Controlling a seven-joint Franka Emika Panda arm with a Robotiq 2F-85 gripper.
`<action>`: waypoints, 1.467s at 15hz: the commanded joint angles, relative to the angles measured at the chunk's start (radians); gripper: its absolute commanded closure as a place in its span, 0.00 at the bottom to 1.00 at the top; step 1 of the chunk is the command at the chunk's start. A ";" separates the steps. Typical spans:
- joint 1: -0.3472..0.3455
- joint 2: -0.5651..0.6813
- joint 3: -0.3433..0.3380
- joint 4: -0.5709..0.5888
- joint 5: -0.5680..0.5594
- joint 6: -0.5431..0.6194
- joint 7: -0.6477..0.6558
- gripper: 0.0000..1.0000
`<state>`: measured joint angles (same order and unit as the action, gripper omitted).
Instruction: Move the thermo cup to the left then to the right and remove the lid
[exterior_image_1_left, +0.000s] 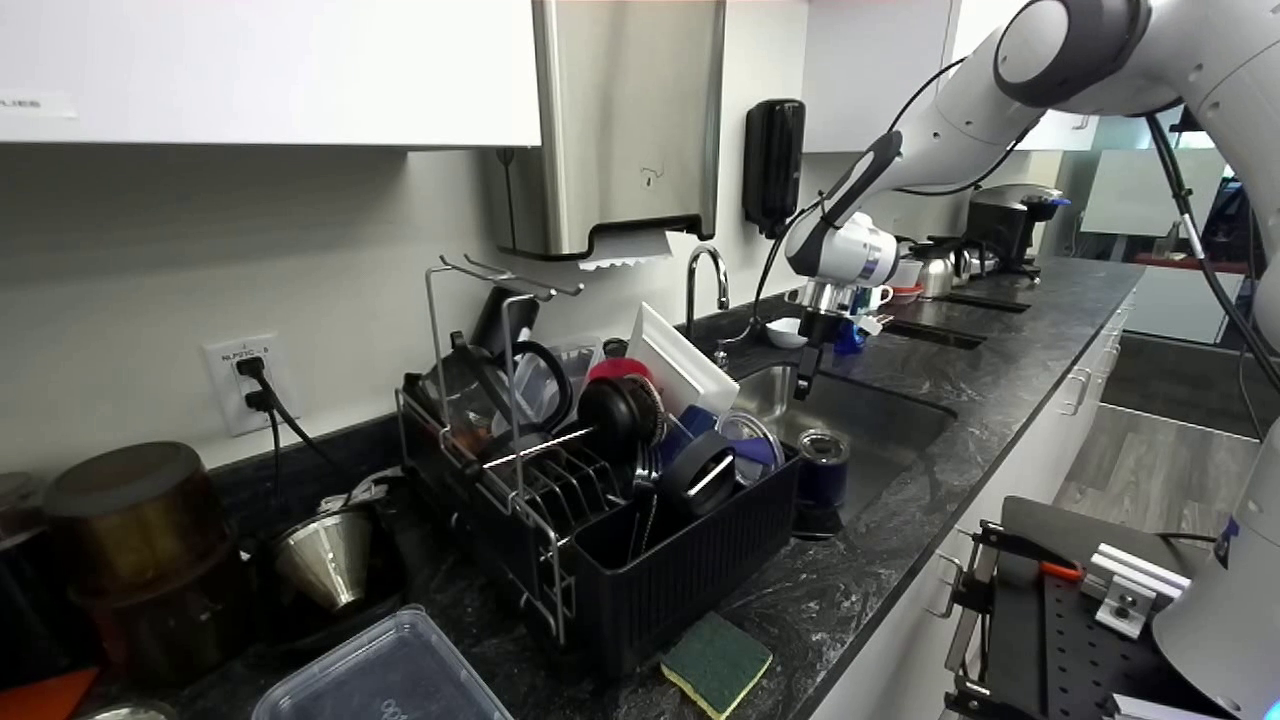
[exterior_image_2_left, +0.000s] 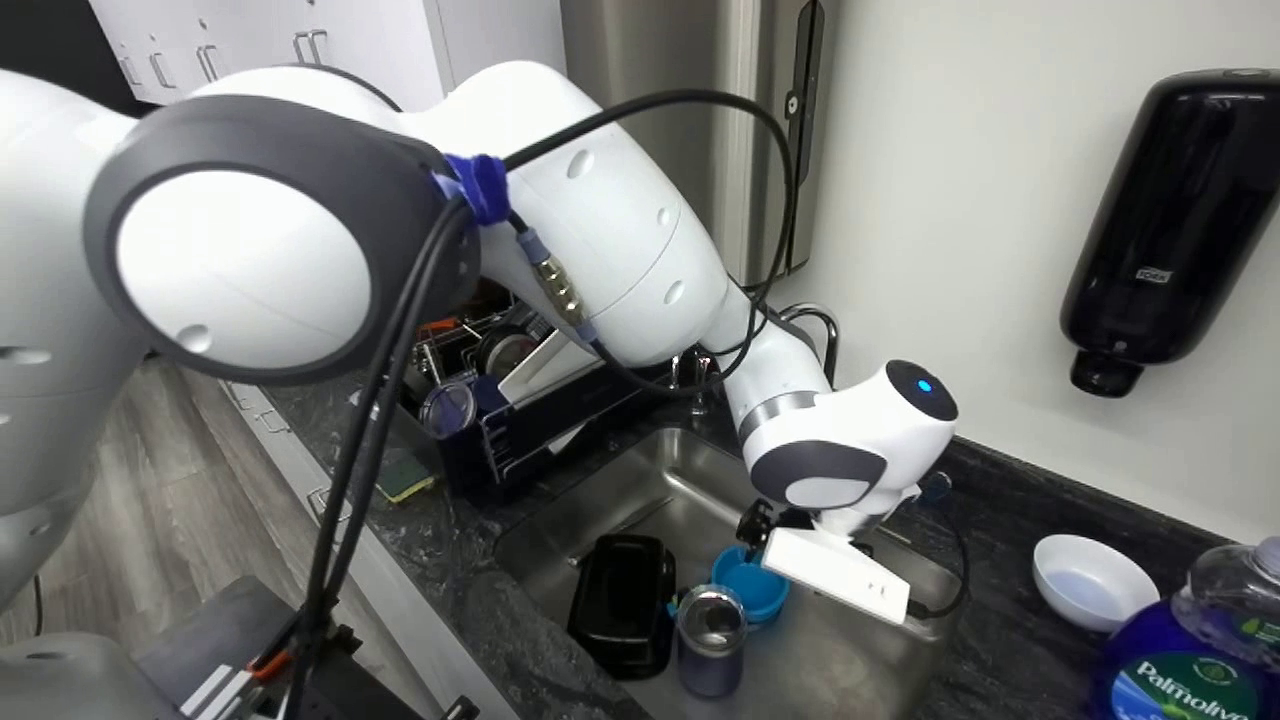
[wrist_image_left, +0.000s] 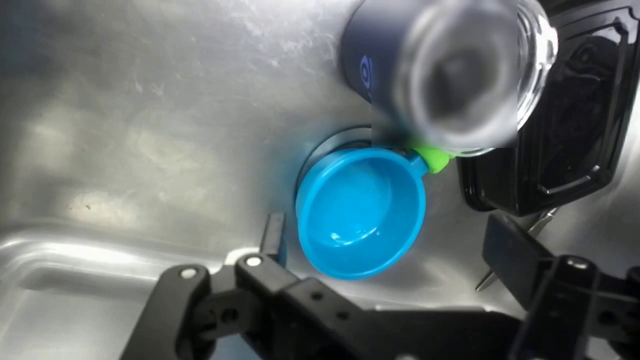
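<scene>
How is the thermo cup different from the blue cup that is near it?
Colour: the thermo cup has a dark navy body; the blue cup is a bright, light blue.
Shape: the thermo cup is a tall cylinder; the blue cup is shallow, with a side handle.
Top: the thermo cup has a clear lid on; the blue cup is open, its inside showing.
Both are in the sink.

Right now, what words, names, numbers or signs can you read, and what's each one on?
"Palmolive", rest too small: blue see-through plastic bottle.
"TORK", probably: black plastic wall dispenser.
"LIES", probably, start cut off: pale label on white wall cabinet.
"NLP21C", rest blurred: white wall outlet plate.
Too blurred: marking on the clear rectangular plastic container.
Sign only: ring-shaped logo on the navy-blue cylindrical tumbler, no readable word.
</scene>
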<state>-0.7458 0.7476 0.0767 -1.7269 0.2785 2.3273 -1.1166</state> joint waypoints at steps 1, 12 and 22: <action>0.016 0.039 -0.029 0.049 -0.016 -0.060 -0.031 0.00; 0.016 0.058 -0.043 0.040 0.011 -0.111 -0.064 0.00; 0.006 0.083 -0.040 0.086 -0.016 -0.196 -0.138 0.00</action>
<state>-0.7408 0.8025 0.0444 -1.6904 0.2777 2.2013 -1.1977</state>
